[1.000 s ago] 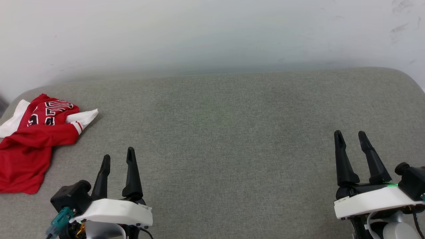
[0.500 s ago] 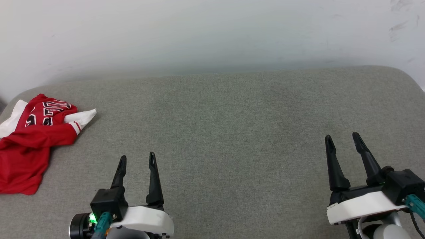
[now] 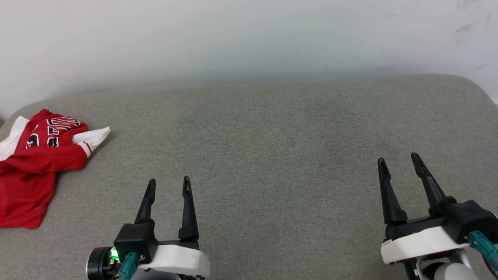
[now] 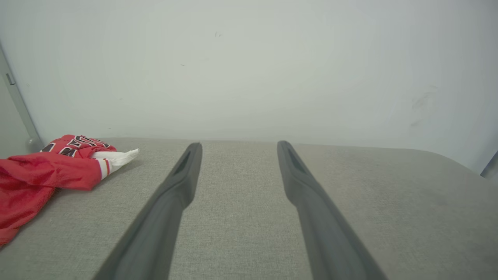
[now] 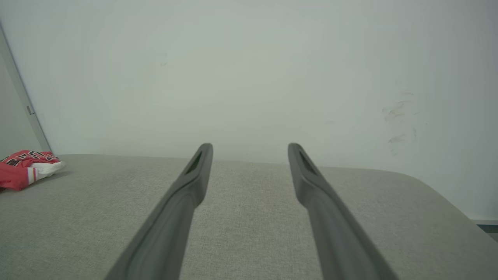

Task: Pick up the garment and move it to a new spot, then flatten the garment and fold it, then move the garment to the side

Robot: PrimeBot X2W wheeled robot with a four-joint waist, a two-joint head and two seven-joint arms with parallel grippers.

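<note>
The garment [image 3: 35, 163] lies on the couch's [image 3: 272, 136] far left, wall [image 3: 233, 35] behind.

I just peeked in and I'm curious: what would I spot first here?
The red shirt jumps out first, lying crumpled at the far left of the grey cushion. Next come the two pairs of long black fingers near the bottom: the left gripper and the right gripper, both open and holding nothing.
</note>
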